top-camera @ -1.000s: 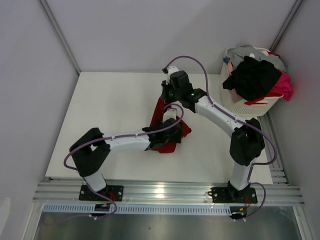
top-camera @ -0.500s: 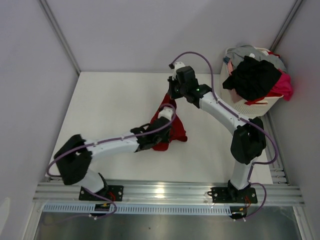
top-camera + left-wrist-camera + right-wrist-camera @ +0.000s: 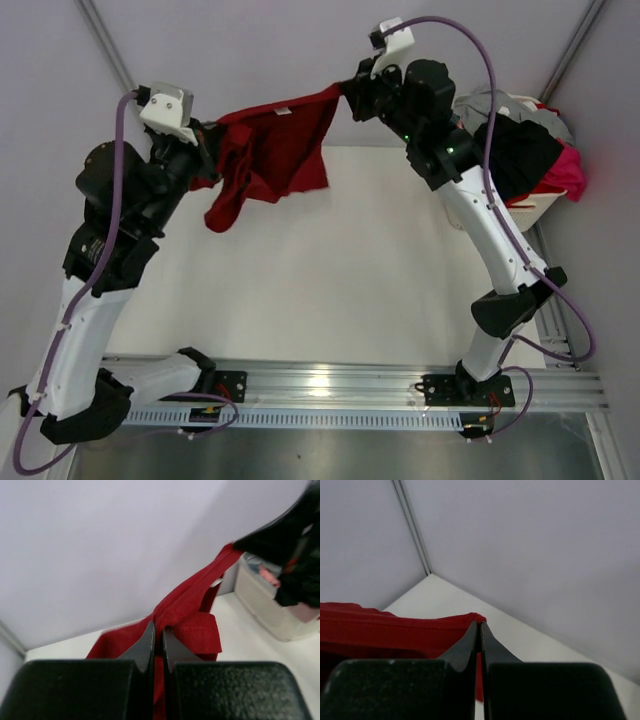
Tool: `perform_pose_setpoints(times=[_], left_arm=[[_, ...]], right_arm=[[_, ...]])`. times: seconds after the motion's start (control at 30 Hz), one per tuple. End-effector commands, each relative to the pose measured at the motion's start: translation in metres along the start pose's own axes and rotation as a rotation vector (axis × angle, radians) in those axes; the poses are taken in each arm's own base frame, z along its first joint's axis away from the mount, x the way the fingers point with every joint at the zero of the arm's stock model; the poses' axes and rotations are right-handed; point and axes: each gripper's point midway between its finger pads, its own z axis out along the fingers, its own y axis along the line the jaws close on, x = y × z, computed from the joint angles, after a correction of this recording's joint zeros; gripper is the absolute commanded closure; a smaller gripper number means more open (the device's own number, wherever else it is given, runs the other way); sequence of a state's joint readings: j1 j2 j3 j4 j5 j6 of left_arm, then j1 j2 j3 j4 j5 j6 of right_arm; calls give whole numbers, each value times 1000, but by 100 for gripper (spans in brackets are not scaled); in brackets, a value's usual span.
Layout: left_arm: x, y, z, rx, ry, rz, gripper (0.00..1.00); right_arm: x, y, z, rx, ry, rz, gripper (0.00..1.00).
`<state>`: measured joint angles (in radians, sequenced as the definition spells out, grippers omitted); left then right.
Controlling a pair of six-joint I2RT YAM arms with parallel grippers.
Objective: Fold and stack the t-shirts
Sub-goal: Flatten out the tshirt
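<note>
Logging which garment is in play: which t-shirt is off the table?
The dark red t-shirt, stretched in the air between the left fingers and right fingers; the other t-shirts lie heaped in the white basket.

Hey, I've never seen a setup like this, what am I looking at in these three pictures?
Two white robot arms are bolted at the near edge of a white table. One picture looks down from above; the other two come from a camera on each wrist. The left tool and right tool are each shut on a dark red t-shirt, holding it spread in the air between them. At the far right, a white basket holds more clothes.
</note>
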<state>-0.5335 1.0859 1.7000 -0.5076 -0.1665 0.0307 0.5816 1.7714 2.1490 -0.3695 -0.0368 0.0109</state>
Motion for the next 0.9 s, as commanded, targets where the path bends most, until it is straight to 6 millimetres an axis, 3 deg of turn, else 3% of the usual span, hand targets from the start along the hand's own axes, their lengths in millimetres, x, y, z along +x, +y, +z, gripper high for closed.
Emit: perform_pose_setpoints(times=[0.0,0.03,0.1,0.17,0.3,0.43,0.57,0.67,0.7,0.77,0.8,0.83,0.87], left_arm=[[-7,32,7,-98,20,199,100],[-13,45,7,-134,9,185,100],[-34,53,7,-142,-48,181,100],[-43,63,6,-155,-68,228,100],[-55,41,0,9,-138,308,99],[-47,22,-1,139,-127,344,100],[-34,20,-1,159,-98,372,100],[-30,32,-1,101,-81,380,100],[-28,37,-1,77,-76,366,100],[-25,38,-3,79,-72,357,100],[-21,40,-3,79,-60,341,100],[-20,38,-2,97,-55,328,100],[-11,21,2,200,-42,319,100]], right_arm=[[-51,-42,-19,125,-106,-83,100],[-57,-41,-23,124,-113,-93,100],[-74,-43,-34,141,-150,-116,100],[-86,-47,-41,164,-183,-127,100],[-103,-38,-54,131,-224,-117,100],[-104,-27,-60,102,-224,-115,100],[-78,-15,-58,80,-149,-115,100],[-52,-1,-67,51,-64,-75,100],[-20,7,-66,33,25,-66,100],[3,13,-79,42,94,-43,100],[23,18,-96,40,151,11,100],[37,27,-105,12,188,41,100],[48,34,-115,-12,219,72,100]])
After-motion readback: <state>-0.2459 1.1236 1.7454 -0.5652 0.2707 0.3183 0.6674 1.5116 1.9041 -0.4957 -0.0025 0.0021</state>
